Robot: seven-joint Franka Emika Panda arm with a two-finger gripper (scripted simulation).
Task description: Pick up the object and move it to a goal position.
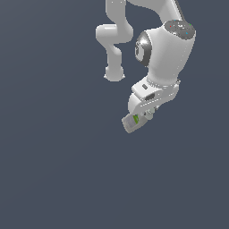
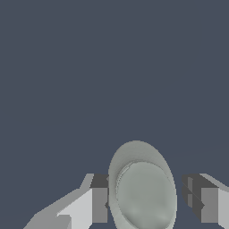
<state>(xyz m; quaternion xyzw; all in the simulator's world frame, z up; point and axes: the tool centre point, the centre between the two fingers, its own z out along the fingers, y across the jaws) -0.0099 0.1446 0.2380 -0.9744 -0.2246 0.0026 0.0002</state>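
The object (image 1: pixel 131 122) is a small pale grey bottle with a green patch on its label. It sticks out below the fingers of my gripper (image 1: pixel 141 117) in the exterior view. In the wrist view I look straight down on its rounded cap (image 2: pixel 144 194), which fills the space between the two fingers. One finger pad (image 2: pixel 100 199) touches the bottle's side. The other pad (image 2: pixel 193 201) stands very close on the opposite side. My gripper (image 2: pixel 145 203) is shut on the object. The bottle's lower body is hidden behind its cap.
Plain dark blue-grey ground fills both views with no other objects. The arm's white links (image 1: pixel 163 49) and base (image 1: pixel 114 74) rise behind the gripper in the exterior view.
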